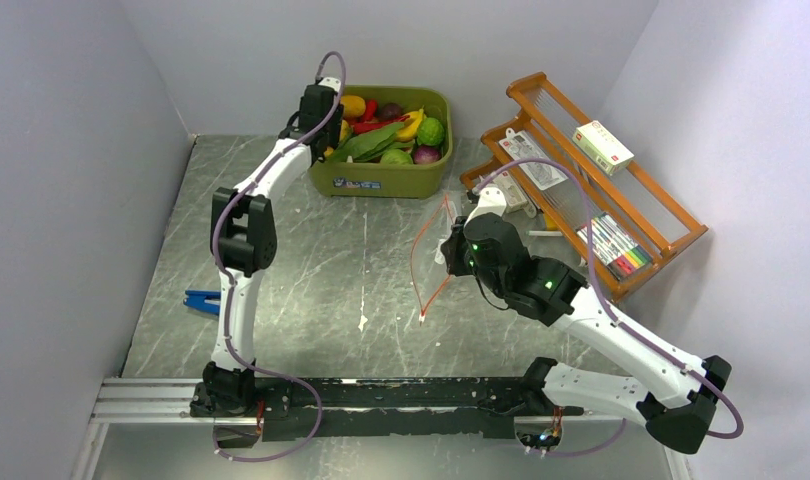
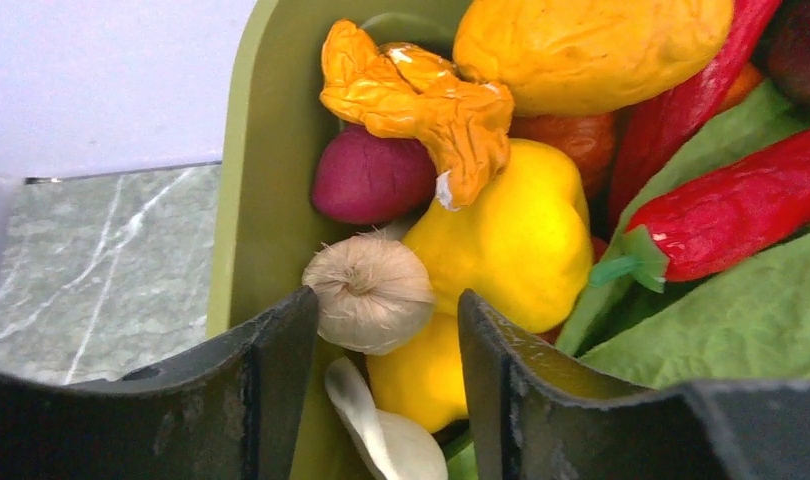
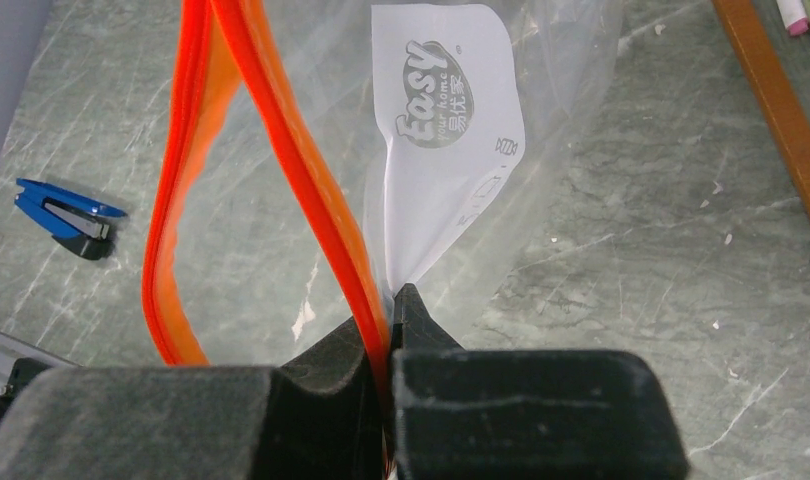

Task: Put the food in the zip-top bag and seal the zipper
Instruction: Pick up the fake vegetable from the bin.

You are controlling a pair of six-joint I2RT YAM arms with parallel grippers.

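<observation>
My left gripper [image 2: 386,300] hangs over the left end of the green tub [image 2: 266,200], jaws apart, with the pale garlic bulb [image 2: 369,292] lying straight between them. To the right, my right gripper [image 3: 389,320] is clenched on the zipper [image 3: 281,130], holding the mouth of the zip-top bag [image 3: 251,260] open.

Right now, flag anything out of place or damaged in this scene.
A small blue stapler lies alone near the left edge of the grey marble table, unrelated to the task. In the olive-green plastic tub, the crumpled orange toy vegetable shows a white chipped patch.
</observation>
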